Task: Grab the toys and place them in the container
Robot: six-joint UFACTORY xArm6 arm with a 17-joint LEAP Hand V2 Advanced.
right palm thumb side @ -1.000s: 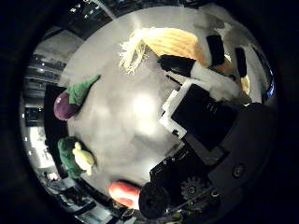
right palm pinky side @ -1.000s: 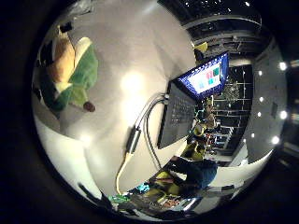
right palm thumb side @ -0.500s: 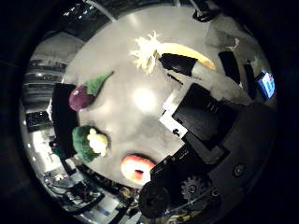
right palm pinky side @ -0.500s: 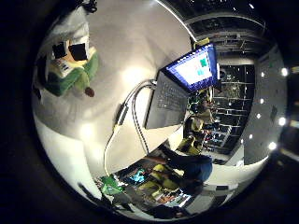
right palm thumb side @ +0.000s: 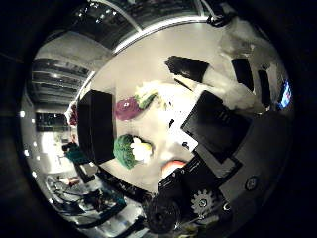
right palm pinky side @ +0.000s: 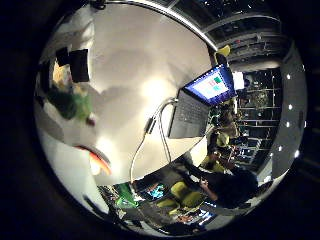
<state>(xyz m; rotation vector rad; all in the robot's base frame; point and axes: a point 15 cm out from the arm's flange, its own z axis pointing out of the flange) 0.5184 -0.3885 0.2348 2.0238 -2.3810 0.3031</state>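
In the little finger side palm view, a yellow corn toy with green husk [right palm pinky side: 68,92] lies close to the palm, with my right hand's black fingertips [right palm pinky side: 76,64] curled against it. In the thumb side palm view, my hand [right palm thumb side: 223,109] is above the white table [right palm thumb side: 158,59]. On the table lie a purple eggplant toy [right palm thumb side: 127,108] and a green broccoli toy [right palm thumb side: 126,150], both beside a dark container [right palm thumb side: 96,124]. An orange toy [right palm thumb side: 176,165] shows at the palm's edge, and an orange toy [right palm pinky side: 97,160] also lies on the table below the corn.
An open laptop [right palm pinky side: 205,95] with a lit screen stands on the table, away from the toys. Chairs and clutter [right palm pinky side: 190,190] lie beyond the table's edge.
The whole picture has shifted, so the hand has moved. The table looks farther off. The corn toy keeps its place by the fingers. The eggplant, broccoli and dark container now lie nearer the picture's middle.
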